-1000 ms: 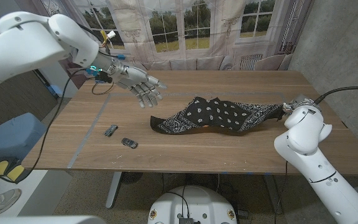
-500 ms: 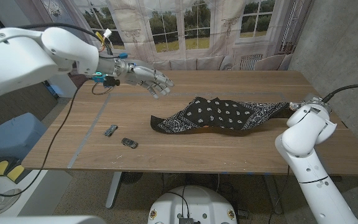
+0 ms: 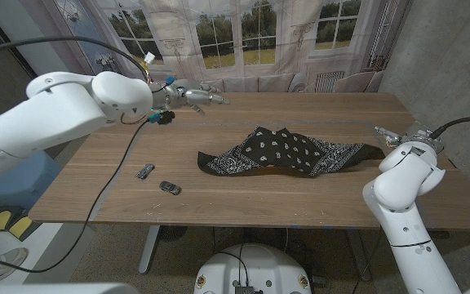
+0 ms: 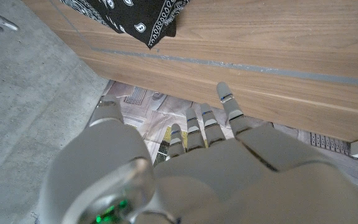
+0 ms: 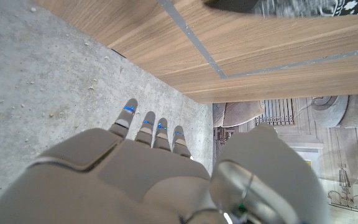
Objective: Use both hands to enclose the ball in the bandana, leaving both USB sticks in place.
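The black paisley bandana (image 3: pixel 288 152) lies crumpled on the middle of the table, humped at its centre; no ball shows. Two USB sticks (image 3: pixel 144 171) (image 3: pixel 170 188) lie to its left near the front edge. My left hand (image 3: pixel 192 95) hovers over the far side of the table, fingers stretched out and holding nothing. My right hand (image 3: pixel 390 135) is just past the bandana's right corner, at the table's right edge. In the left wrist view my left hand (image 4: pixel 204 149) is spread, with the bandana (image 4: pixel 135 15) beyond. In the right wrist view my right hand (image 5: pixel 148 155) is empty.
The wooden table (image 3: pixel 243 200) has a grey tape line (image 3: pixel 113 175) running along its left part. A black cable (image 3: pixel 96 196) hangs from my left arm across the table's left side. A curtain and sofa stand behind the far edge.
My left hand has swung toward the far edge of the table. The bandana's right corner has stayed about where it was, and my right hand has shifted right, off the corner.
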